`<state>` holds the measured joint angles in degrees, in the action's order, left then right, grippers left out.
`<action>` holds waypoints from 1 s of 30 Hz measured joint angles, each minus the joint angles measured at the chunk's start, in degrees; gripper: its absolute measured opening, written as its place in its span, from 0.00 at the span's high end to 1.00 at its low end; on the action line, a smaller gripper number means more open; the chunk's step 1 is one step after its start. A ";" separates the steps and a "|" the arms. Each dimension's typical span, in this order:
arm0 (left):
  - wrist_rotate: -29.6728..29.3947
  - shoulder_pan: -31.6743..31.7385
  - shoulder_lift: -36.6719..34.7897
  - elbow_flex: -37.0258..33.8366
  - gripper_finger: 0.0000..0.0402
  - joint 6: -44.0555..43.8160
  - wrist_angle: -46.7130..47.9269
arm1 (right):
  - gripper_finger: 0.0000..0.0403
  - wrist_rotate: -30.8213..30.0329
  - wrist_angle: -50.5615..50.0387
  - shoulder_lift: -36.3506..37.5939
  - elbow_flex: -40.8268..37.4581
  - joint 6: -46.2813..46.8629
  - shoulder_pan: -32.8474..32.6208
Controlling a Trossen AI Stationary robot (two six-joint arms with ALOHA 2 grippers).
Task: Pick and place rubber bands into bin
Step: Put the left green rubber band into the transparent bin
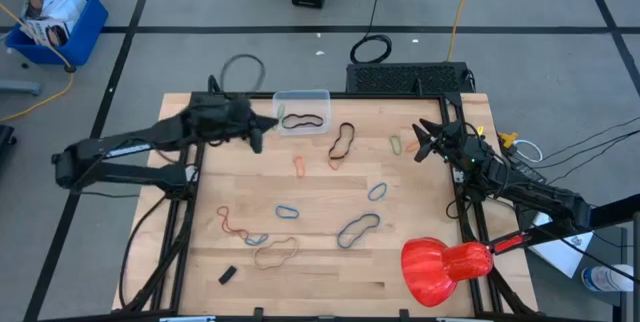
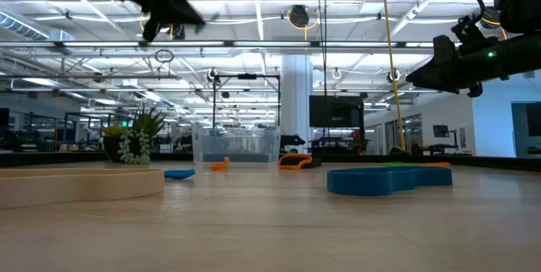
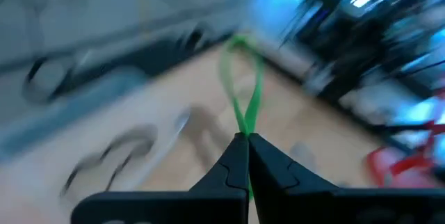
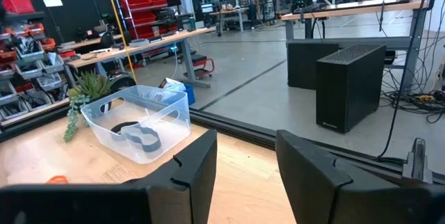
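Bin (image 1: 302, 110), clear plastic tub, sat at 12 o'clock on the wooden table (image 1: 420, 262), against the far edge, with a black rubber band (image 1: 304, 120) lying inside. Left gripper (image 1: 272, 122) hung above the tabletop just beside the bin's 9 o'clock wall, fingers (image 3: 233, 165) pinched together on a green rubber band (image 3: 245, 92) that dangled as a thin loop from the tips. Right gripper (image 1: 420, 142) hovered at 2 o'clock near the right edge, fingers (image 4: 201, 165) apart and holding nothing.

Loose bands were scattered across the middle: a brown band (image 1: 342, 140) at the bin's 4 o'clock, a blue band (image 1: 288, 211) near centre, a tan band (image 1: 276, 254) toward 6 o'clock. A small black block (image 1: 227, 275) lay at 7 o'clock and a red object (image 1: 440, 267) at 5 o'clock. Open board lay between the scattered bands and the near edge.
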<state>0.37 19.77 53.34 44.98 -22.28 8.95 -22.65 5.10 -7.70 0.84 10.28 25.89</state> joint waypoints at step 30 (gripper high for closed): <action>-0.44 13.71 39.54 40.60 1.00 18.79 35.95 | 0.65 -2.89 0.24 -0.04 0.02 -0.90 0.02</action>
<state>-0.07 33.48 92.87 85.58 -3.49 44.89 -25.54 5.34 -7.75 0.86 9.39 25.91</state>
